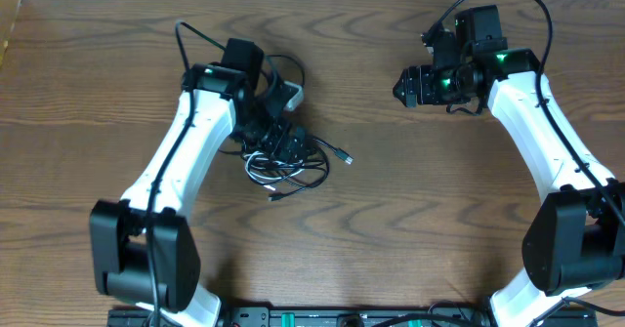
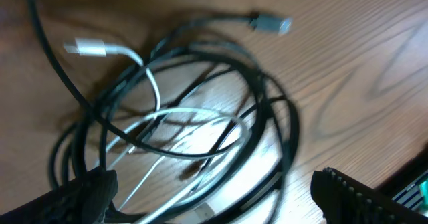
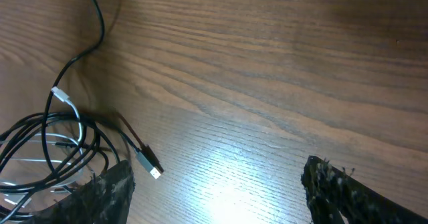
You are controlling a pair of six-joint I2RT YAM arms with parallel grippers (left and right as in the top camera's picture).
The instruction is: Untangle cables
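Though half-hidden overhead, cables between wide-open left fingers (right fingers open too, empty).

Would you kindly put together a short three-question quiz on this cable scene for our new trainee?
1. True or false: the right gripper is shut on a cable.
2. Which gripper hangs over the tangled cables? A: the left gripper. B: the right gripper. C: neither.
3. Fill in: most cords in the tangle are black, but one cord is ____.

Key: 1 false, its jaws stand open over bare table. 2 A. 3 white.
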